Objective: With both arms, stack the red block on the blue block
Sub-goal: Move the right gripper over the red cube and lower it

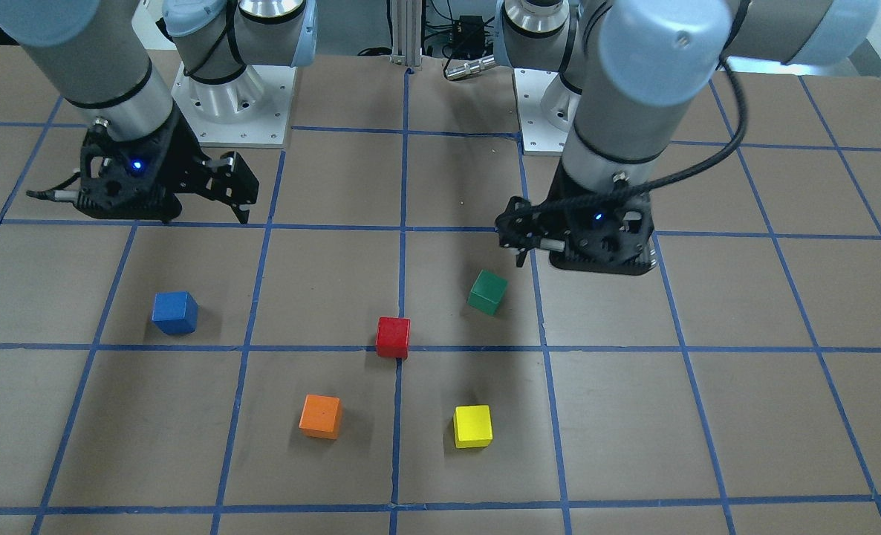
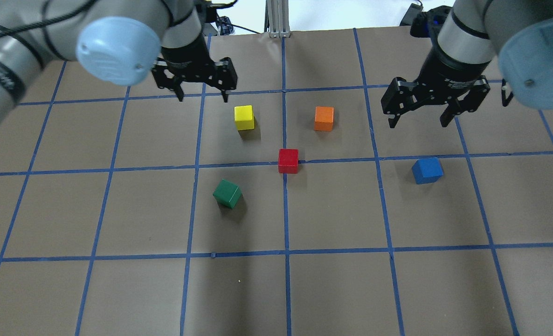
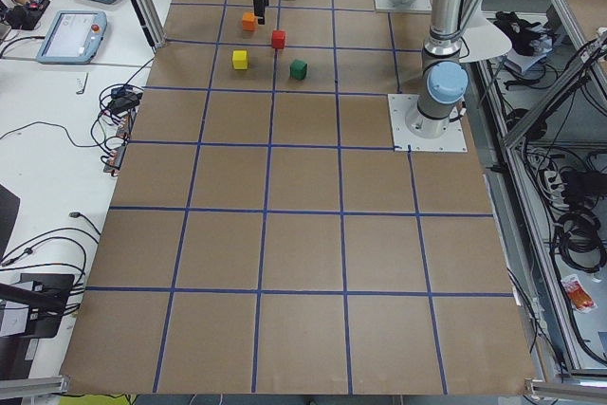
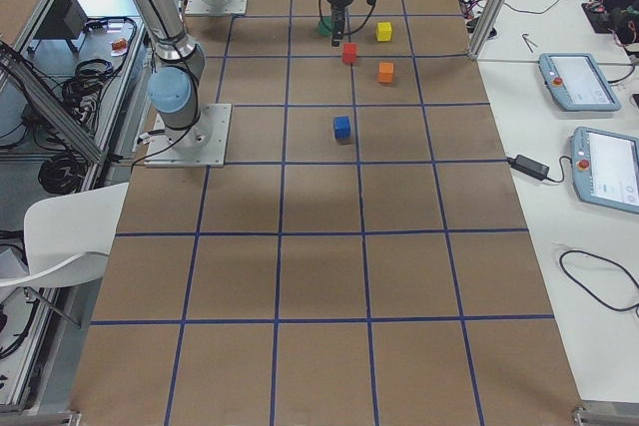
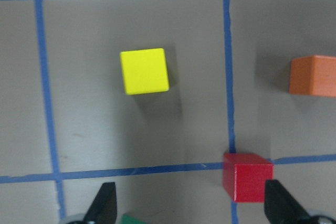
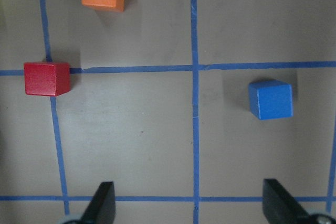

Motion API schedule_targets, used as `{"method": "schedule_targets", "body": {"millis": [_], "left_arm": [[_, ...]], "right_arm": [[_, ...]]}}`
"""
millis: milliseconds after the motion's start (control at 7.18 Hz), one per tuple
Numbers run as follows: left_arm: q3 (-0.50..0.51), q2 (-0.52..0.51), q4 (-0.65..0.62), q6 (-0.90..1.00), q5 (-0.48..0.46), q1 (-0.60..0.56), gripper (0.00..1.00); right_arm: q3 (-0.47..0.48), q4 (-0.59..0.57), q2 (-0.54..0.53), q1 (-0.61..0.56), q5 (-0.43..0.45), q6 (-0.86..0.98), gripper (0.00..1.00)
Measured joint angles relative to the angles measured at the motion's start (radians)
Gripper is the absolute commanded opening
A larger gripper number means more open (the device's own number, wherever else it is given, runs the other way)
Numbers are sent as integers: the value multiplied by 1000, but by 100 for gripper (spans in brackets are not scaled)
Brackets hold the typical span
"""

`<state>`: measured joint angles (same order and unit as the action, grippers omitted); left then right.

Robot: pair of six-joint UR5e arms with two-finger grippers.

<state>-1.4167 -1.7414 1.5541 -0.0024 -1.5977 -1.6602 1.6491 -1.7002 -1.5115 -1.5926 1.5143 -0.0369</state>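
Note:
The red block [image 2: 288,160] sits on a blue tape line near the table's middle. The blue block [image 2: 427,170] sits alone to its right. My left gripper [image 2: 203,98] is open and empty, held above the table to the left of the yellow block; its wrist view shows the red block [image 5: 247,177] near its right fingertip. My right gripper [image 2: 417,123] is open and empty, held above the table just beyond the blue block. Its wrist view shows the blue block [image 6: 270,99] and the red block [image 6: 46,78].
A yellow block [image 2: 244,117] and an orange block [image 2: 324,118] lie beyond the red block. A green block [image 2: 227,193] lies turned, near-left of it. The brown table [image 2: 118,289] carries a blue tape grid.

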Motion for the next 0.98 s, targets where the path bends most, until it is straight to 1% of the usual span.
{"method": "schedule_targets", "body": {"millis": [139, 279, 418, 697, 975], "left_arm": [[-8, 81, 62, 32, -4, 22, 100], [-31, 153, 96, 46, -3, 30, 100], [-66, 194, 100, 48, -2, 34, 100], [-126, 185, -19, 44, -8, 42, 100], [-137, 185, -57, 43, 3, 50, 100]], "right_arm": [[-1, -84, 49, -57, -2, -53, 100], [-1, -170, 104, -113, 0, -112, 100], [-3, -246, 159, -160, 1, -169, 100], [-5, -331, 230, -241, 3, -272, 100], [-5, -360, 287, -286, 5, -348, 100]]}}
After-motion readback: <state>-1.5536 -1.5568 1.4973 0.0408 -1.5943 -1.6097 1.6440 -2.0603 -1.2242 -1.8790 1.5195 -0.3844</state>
